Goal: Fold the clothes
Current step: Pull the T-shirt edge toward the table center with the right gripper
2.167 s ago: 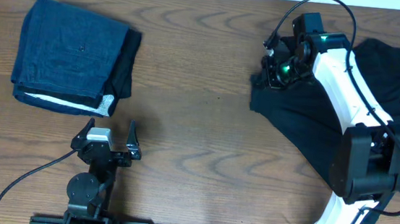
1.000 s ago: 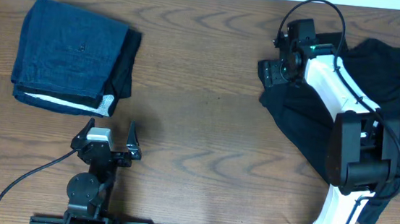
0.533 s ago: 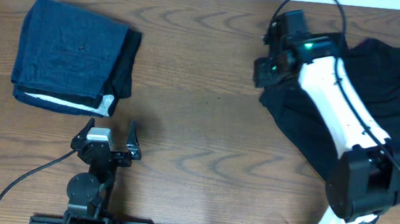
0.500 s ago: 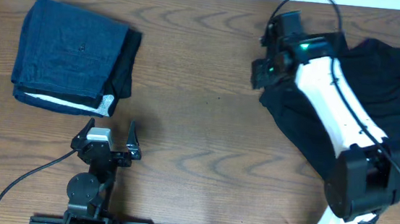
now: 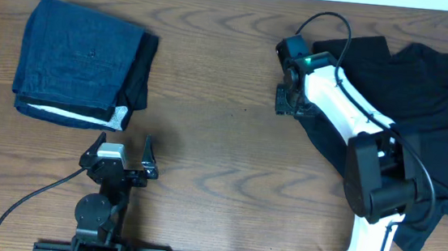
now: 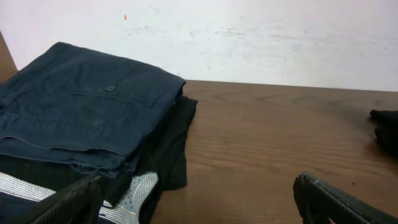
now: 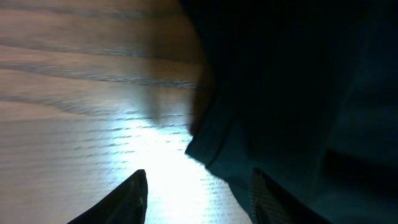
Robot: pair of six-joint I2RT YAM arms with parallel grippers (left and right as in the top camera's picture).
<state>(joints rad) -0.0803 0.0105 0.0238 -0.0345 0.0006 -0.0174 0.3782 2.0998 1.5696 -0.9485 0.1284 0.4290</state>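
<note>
**Item:** black shirt, one, short-sleeved, unfolded.

**Location:** lies rumpled on the counter. It begins at the right fingers and spreads away behind them. In the right wrist view a loose corner of its edge sits just ahead of the tips. One finger stands over bare wood and the other over cloth. The shirt is well apart from the left fingers.

**Right fingers:** apart and low over the counter, straddling the shirt's edge. Nothing is pinched between them yet.

**Left fingers:** spread wide and holding nothing. The folded denim garment lies ahead of them and is one of the clothes already folded.

**Handling (judged):** soft, light and limp. It should drape and drag rather than keep its shape, and any lifted part will sag. It is not fragile. The thin fabric may slip from a shallow pinch, or a second layer may be caught with it.

**Where to take hold (judged):** the hemmed edge or the corner nearest the right fingers, where the cloth is doubled and lies flat on the wood. A deep bite is better than a tip pinch. The opposite edge would suit the left fingers, so the shirt can be pulled flat before folding.

**Progress (judged):** folding of the shirt has not begun.
</note>
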